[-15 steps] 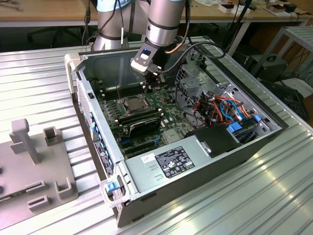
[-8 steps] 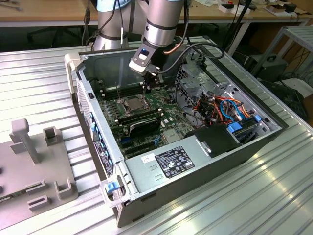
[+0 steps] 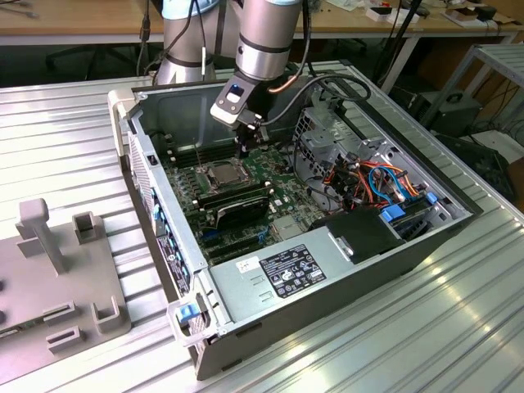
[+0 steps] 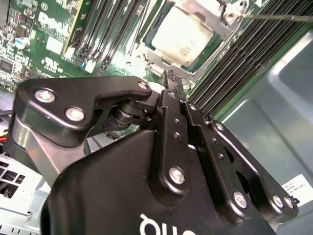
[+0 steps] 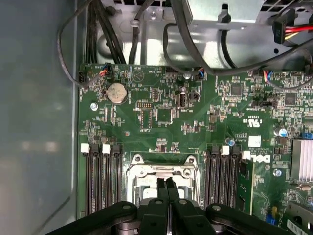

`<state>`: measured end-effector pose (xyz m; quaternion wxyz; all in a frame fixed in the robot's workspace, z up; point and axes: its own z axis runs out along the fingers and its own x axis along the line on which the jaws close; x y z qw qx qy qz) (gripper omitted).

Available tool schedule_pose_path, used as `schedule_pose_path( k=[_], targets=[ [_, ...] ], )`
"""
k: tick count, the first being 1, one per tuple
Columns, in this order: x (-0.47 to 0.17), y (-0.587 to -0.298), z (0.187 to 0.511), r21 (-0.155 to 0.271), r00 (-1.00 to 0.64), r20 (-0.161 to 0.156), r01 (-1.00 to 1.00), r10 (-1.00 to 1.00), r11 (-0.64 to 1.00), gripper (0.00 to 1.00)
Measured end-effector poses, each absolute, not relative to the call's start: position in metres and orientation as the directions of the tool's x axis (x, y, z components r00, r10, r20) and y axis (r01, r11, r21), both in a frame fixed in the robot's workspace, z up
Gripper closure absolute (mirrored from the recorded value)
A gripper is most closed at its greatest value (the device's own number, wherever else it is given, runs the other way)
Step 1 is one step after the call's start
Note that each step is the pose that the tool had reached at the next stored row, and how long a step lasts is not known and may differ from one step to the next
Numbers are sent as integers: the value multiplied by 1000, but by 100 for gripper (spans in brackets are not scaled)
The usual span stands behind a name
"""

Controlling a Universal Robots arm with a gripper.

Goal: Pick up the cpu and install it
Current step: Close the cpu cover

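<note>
Leftmost in the exterior view, at about eight o'clock, one grey fixture plate lies on the ribbed metal table. One open computer case sits at centre. It holds one green motherboard, one power supply at six o'clock and a tangle of orange and blue cables at three o'clock. One cpu lies seated in the metal socket frame. One gripper hangs just above that socket, its fingertips pinched together on nothing. Wooden benches cross at twelve o'clock.
</note>
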<state>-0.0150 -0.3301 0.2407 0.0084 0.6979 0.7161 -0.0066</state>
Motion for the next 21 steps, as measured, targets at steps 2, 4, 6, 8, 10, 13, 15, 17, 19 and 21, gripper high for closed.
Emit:
schedule_pose_path(
  k=[2, 4, 6, 8, 10, 13, 15, 17, 19, 21],
  targets=[
    [-20, -330, 240, 2, -26, -21, 1000, 999, 26, 89],
    [-25, -330, 239, 2, -26, -21, 1000, 999, 26, 89],
    [-33, -330, 238, 2, -26, -21, 1000, 999, 26, 89],
    [-37, -331, 238, 2, -26, -21, 1000, 999, 26, 89],
    [-38, -331, 238, 2, -26, -21, 1000, 999, 26, 89],
    [-39, -331, 238, 2, -26, -21, 1000, 999, 26, 89],
    [-39, -331, 238, 2, -26, -21, 1000, 999, 26, 89],
    [-40, -331, 237, 2, -25, -21, 1000, 999, 26, 89],
    [-41, -331, 237, 2, -26, -21, 1000, 999, 26, 89],
    [-42, -331, 235, 2, -26, -21, 1000, 999, 26, 89]
  ],
)
